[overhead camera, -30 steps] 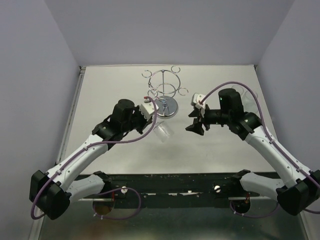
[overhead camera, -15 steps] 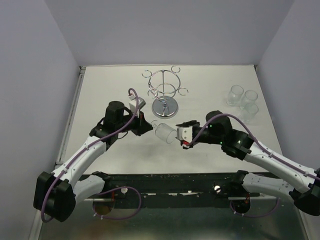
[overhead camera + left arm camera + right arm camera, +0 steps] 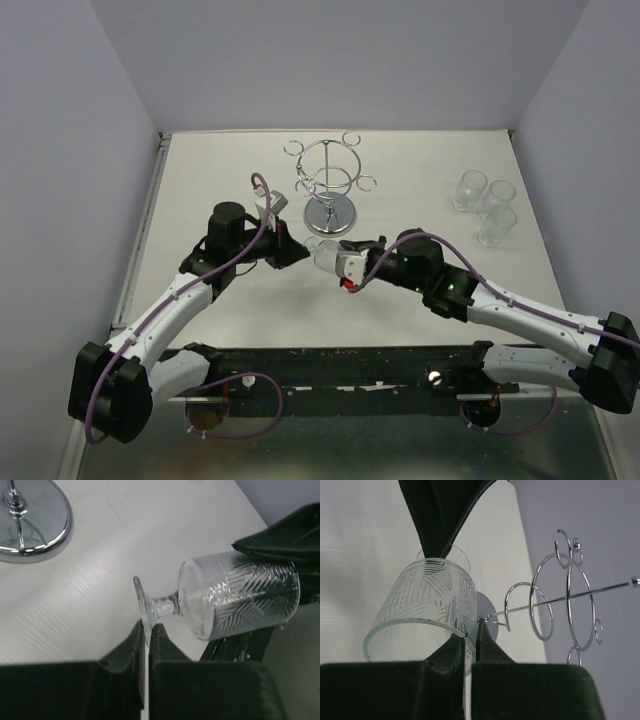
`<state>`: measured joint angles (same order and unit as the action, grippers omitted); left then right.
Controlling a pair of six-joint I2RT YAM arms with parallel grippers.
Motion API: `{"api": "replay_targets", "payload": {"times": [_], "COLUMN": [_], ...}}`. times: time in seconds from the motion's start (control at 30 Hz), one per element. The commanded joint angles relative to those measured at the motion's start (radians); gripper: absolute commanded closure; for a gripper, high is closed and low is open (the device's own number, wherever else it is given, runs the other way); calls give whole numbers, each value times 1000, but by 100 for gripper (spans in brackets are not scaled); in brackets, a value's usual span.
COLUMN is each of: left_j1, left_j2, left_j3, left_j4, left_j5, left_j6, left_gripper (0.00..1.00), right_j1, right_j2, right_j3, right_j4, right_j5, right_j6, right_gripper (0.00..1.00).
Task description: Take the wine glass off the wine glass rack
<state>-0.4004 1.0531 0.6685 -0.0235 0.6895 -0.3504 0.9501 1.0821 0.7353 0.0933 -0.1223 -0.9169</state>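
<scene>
The wine glass (image 3: 324, 252) lies on its side in the air in front of the wine glass rack (image 3: 330, 180), held from both ends. My left gripper (image 3: 297, 252) pinches the edge of the glass's foot; in the left wrist view the foot's rim (image 3: 142, 605) sits in the thin gap at my left gripper (image 3: 148, 630). My right gripper (image 3: 337, 260) is shut on the bowl's rim; in the right wrist view the wall of the wine glass (image 3: 427, 605) runs between the fingers of my right gripper (image 3: 469, 642). The rack's loops carry nothing.
Three more glasses (image 3: 485, 205) stand at the back right of the table. The rack's disc base (image 3: 35, 525) is just behind the held glass, and its wire rings (image 3: 570, 600) are close beyond my right fingers.
My right arm swung from beside the rack down and left to the glass, and its jaws closed on the rim. My left gripper stayed in front of the rack with the glass's foot.
</scene>
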Motion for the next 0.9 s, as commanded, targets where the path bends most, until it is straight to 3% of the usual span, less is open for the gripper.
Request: {"api": "replay_targets", "payload": {"times": [0.0,0.03,0.07,0.17,0.3,0.5,0.63,0.87], "left_j1": [-5,-5,-5,-5,-3,8,15,29], "left_j2": [-4,-5,-10,-27,-53,-81,-93,-113], "left_j3": [8,11,16,23,17,17,23,25], "left_j4": [63,50,34,-15,-52,-99,-131,-170], "left_j5": [45,24,6,-48,-91,-162,-200,-226], "left_j6": [-21,-19,-12,14,68,151,191,225], "left_gripper": [46,28,18,7,2,1,1,1], "right_j1": [9,9,6,-36,-161,-457,-618,-764], "right_j2": [12,10,7,-22,-48,22,134,363], "right_j3": [48,64,84,125,153,231,309,481], "right_j4": [42,4,-60,-300,-528,-760,-832,-874], "right_j5": [47,70,78,29,-49,-149,-185,-125], "right_j6": [36,58,76,117,174,191,201,223], "right_gripper": [99,99,99,99,99,99,99,99]}}
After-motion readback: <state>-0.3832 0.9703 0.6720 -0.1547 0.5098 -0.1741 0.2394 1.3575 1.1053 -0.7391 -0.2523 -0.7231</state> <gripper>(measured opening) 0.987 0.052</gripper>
